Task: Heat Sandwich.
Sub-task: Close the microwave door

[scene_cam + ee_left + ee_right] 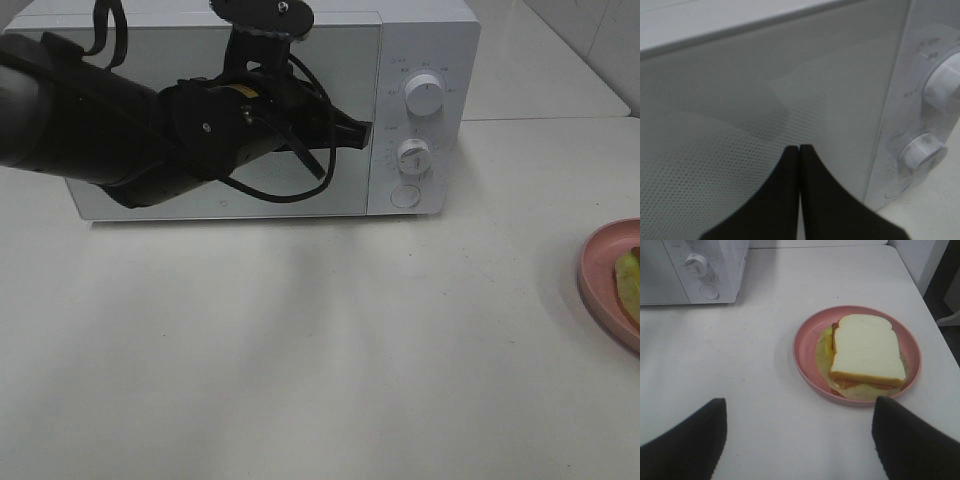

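**Sandwich waits on its plate while the left arm works at the microwave door**

The sandwich (867,350) lies on a round pink plate (805,347), which sits on the white table (765,390) well to the right of the microwave (425,40), off beyond its control-panel side. In the high view only the edge of that plate shows, at the right border.

The right gripper (799,440) is the nearer one to the sandwich. Its fingers (690,440) stand wide apart and hold nothing; the plate lies ahead of them and to the right, reaching past the right fingertip, which nearly meets its near rim in the view. The sandwich sits toward the half of the plate farther from the microwave. It is close to square, so it has hardly any long axis; its rounded top crust points away from the microwave and toward the far side of the table, and its flat lower edge faces the right gripper. Yellow-green filling spills out past the bread on the microwave side and on the near side.

The left gripper (799,150) is at the microwave itself, fingers pressed together with nothing between them, their tips at the perforated door glass (740,125), close to the seam beside the two knobs (424,98). The door looks closed, so opening it seems the step in hand, and the sandwich must wait until the cavity is clear.
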Controlling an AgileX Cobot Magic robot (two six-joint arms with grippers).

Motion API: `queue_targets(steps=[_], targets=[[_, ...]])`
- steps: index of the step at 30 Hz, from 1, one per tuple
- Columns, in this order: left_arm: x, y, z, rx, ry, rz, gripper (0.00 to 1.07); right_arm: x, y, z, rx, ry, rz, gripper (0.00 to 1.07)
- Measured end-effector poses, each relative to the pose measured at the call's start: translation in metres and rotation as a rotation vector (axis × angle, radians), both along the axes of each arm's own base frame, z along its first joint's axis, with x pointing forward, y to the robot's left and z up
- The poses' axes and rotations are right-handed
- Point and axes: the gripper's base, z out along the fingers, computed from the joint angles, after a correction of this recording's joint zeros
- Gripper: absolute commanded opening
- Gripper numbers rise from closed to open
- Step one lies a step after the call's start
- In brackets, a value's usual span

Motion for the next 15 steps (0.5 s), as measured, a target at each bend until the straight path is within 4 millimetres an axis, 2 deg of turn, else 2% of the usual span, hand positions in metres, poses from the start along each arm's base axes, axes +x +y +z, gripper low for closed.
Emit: queue_targets(steps=[7,9,10,11,12,13,15], targets=[[-0.016,0.001,0.002,0.027,0.039,-0.007,0.01,0.000,0.000,0.000,0.000,0.000,0.000,0.76],[-0.026,0.008,-0.003,0.040,0.081,-0.012,0.08,0.000,0.000,0.000,0.000,0.000,0.000,0.76],[-0.029,0.010,-0.004,0.043,0.098,-0.020,0.16,0.000,0.000,0.000,0.000,0.000,0.000,0.76],[-0.029,0.010,-0.004,0.043,0.098,-0.020,0.16,0.000,0.000,0.000,0.000,0.000,0.000,0.76],[-0.036,0.013,-0.005,0.052,0.139,-0.049,0.25,0.000,0.000,0.000,0.000,0.000,0.000,0.76],[-0.040,0.014,-0.005,0.055,0.158,-0.063,0.58,0.000,0.000,0.000,0.000,0.000,0.000,0.76],[-0.045,0.016,-0.004,0.055,0.189,-0.084,0.95,0.000,0.000,0.000,0.000,0.000,0.000,0.76]])
